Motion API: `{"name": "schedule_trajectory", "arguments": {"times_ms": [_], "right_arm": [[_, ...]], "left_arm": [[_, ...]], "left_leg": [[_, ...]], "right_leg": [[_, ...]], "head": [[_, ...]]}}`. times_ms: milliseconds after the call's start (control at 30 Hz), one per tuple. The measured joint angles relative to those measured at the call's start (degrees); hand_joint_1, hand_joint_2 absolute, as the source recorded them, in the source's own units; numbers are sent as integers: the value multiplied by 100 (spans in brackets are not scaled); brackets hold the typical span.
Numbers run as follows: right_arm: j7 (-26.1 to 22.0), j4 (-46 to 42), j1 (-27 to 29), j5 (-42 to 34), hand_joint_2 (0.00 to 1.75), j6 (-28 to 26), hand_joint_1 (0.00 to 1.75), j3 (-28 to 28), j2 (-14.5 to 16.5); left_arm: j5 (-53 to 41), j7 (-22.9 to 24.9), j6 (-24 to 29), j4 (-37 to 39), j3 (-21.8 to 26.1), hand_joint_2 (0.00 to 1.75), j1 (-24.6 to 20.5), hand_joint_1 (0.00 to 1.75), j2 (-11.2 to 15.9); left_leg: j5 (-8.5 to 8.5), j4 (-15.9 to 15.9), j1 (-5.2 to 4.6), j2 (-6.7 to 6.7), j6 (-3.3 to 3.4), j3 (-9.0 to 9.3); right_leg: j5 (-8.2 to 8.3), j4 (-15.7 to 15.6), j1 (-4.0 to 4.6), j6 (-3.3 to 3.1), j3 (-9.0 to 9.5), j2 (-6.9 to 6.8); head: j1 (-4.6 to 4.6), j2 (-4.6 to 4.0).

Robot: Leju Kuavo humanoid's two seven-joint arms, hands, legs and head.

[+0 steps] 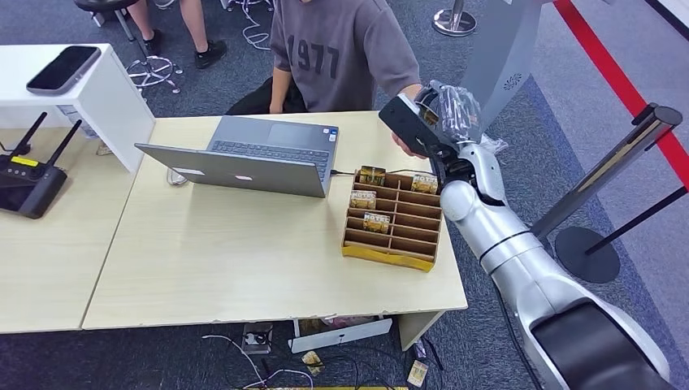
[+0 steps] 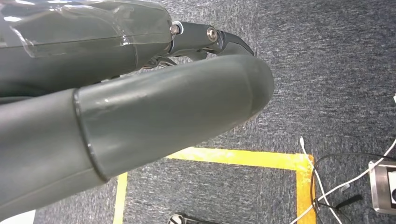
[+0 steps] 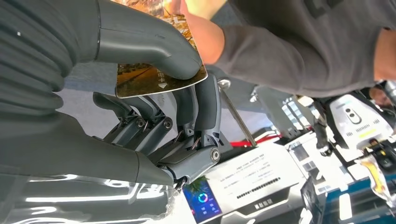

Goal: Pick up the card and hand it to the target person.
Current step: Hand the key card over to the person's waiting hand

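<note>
The card (image 3: 159,77), printed in gold and brown, is pinched between the thumb and fingers of my right hand (image 3: 187,93). That hand (image 1: 439,114) is raised beyond the table's far right corner, right in front of the seated person (image 1: 341,49) in a grey shirt. The person's hand (image 3: 201,32) reaches to the card's far end and touches it. My left hand (image 2: 140,107) hangs over the carpet floor and holds nothing.
A brown slotted card box (image 1: 386,256) with a few cards stands on the table's right side. An open laptop (image 1: 244,154) sits mid-table. A black router (image 1: 28,175) is at the left. A barrier post base (image 1: 585,252) stands right of my arm.
</note>
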Motion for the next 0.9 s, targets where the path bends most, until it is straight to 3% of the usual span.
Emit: {"name": "schedule_trajectory", "arguments": {"times_ms": [100,167,233,300,900], "right_arm": [[-42,313,-62,4,175,-46,167,9,115],[-59,495,-88,28,175,-70,99,14,179],[-70,683,-110,73,175,-87,18,28,238],[-92,840,-125,124,175,-92,0,56,277],[-503,868,217,-151,175,-244,0,112,336]], "left_arm": [[-6,0,3,1,-22,0,0,0,2],[-8,0,4,1,-42,0,1,0,3],[-9,0,5,1,-55,0,1,0,4],[-9,-1,7,1,-58,0,1,0,5],[57,-10,68,1,-139,0,4,0,38]], "left_leg": [[0,0,0,0,0,0],[0,0,0,0,0,0],[0,0,0,0,0,0],[0,0,0,0,0,1],[1,1,0,1,0,4]], "right_leg": [[0,0,0,0,0,0],[0,0,0,0,0,0],[0,0,0,0,0,0],[0,0,0,0,-1,1],[0,0,0,0,-1,2]], "head": [[0,0],[0,0],[1,0],[1,0],[0,0]]}}
